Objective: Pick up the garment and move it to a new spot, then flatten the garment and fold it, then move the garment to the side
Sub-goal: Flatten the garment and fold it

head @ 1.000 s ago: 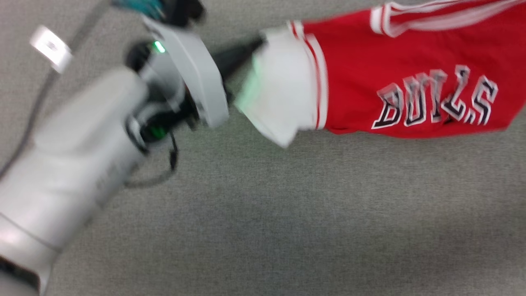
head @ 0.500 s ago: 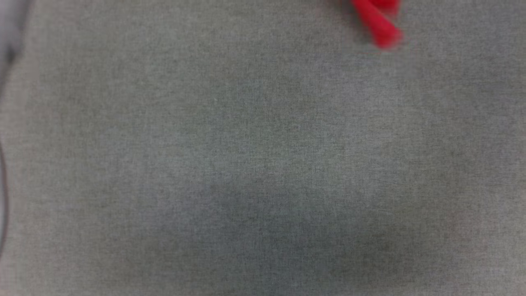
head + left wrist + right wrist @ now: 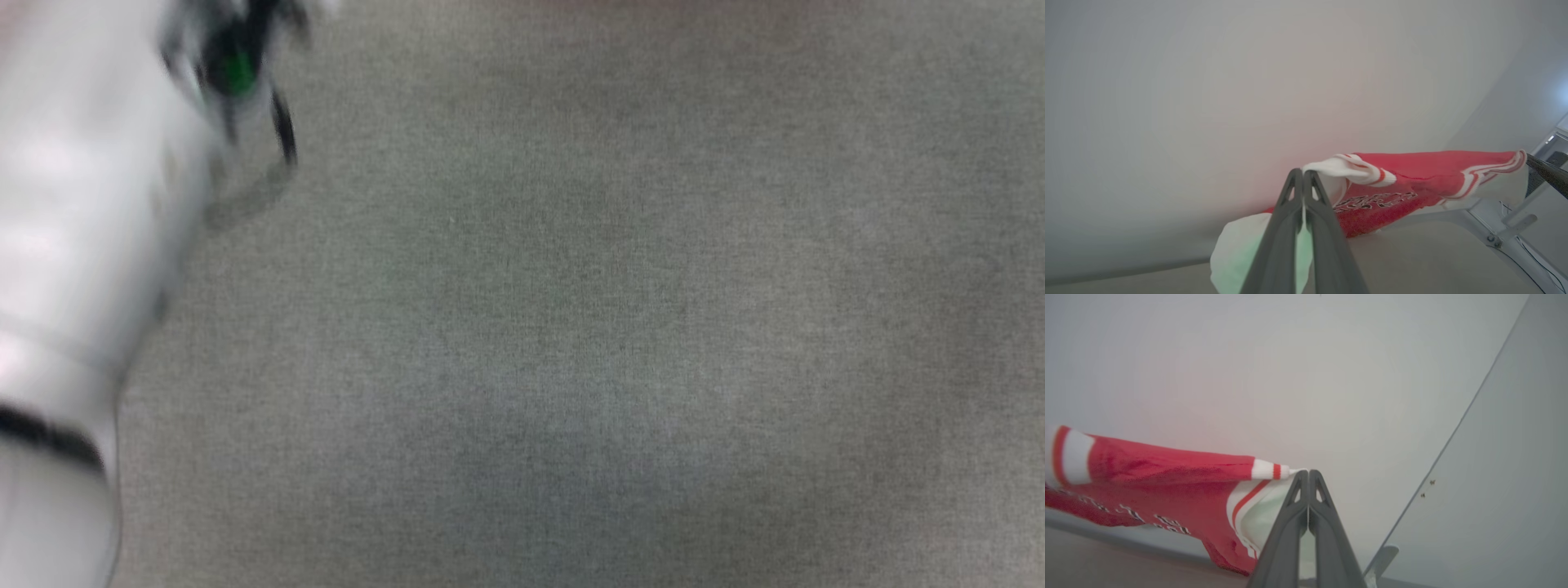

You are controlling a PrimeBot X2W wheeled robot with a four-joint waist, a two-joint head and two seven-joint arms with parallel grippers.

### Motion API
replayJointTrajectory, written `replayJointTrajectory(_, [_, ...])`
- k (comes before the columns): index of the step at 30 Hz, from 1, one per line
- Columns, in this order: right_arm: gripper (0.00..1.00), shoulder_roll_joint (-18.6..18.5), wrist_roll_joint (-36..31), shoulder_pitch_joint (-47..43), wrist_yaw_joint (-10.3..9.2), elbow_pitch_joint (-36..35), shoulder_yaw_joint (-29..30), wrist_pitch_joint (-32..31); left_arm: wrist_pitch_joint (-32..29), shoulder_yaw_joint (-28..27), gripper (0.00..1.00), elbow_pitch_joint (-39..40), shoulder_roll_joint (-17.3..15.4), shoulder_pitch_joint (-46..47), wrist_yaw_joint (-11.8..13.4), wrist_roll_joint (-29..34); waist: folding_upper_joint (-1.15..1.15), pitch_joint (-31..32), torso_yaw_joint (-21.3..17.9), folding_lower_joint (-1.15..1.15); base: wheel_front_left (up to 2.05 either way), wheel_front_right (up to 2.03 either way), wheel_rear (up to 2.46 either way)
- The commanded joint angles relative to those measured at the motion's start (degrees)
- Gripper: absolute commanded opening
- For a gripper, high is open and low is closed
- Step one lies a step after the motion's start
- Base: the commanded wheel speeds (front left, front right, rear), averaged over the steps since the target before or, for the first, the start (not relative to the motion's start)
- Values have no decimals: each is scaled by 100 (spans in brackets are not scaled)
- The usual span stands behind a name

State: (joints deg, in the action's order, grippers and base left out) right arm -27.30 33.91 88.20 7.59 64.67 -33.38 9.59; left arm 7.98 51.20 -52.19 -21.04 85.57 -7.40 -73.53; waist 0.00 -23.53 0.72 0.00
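The garment (image 3: 1412, 179), a red shirt with white sleeves and striped trim, hangs stretched in the air between my two grippers, its lettering hanging on the lower side. My left gripper (image 3: 1302, 173) is shut on one white sleeve. My right gripper (image 3: 1308, 473) is shut on the other sleeve's edge, the red cloth (image 3: 1167, 473) trailing left from it. In the left wrist view the right gripper's dark finger (image 3: 1547, 171) shows at the far sleeve. In the head view my pale left forearm (image 3: 73, 245) is blurred at the left.
A grey cloth-covered table (image 3: 571, 327) lies below in the head view. The wrist views look toward a pale wall (image 3: 1249, 81), with the table's surface (image 3: 1433, 253) under the hanging shirt and a metal frame (image 3: 1502, 228) at its right.
My arms have swung the shirt up and out of the head camera's picture. The left forearm is back at its left edge, blurred.
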Motion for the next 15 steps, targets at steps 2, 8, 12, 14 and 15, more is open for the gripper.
replayJointTrajectory(2, [0, -322, 337, -695, -16, -446, -264, -203, -59, 165, 0, 521, -265, -729, -5, -189, 0, 124, 22, 0, 0, 0, 0])
replayJointTrajectory(8, [0, -1427, 1429, -2683, -16, -2339, -1005, -1093, 127, 903, 0, 1806, -1033, -2405, -7, -243, 0, 349, 35, 0, 0, 0, 0])
replayJointTrajectory(12, [0, -2203, 2106, -3913, -16, -3594, -1047, -1461, 290, 1338, 0, 2507, -1512, -3226, -7, -201, 0, 525, 49, 0, 0, 0, 0])
replayJointTrajectory(14, [0, -2537, 2318, -4457, -16, -4036, -928, -1567, 406, 1441, 0, 2768, -1646, -3538, -7, -234, 0, 607, 48, 0, 0, 0, 0])
replayJointTrajectory(15, [0, -2678, 2404, -4745, -16, -4246, -868, -1613, 466, 1470, 0, 2864, -1711, -3677, -7, -231, 0, 642, 54, 0, 0, 0, 0])
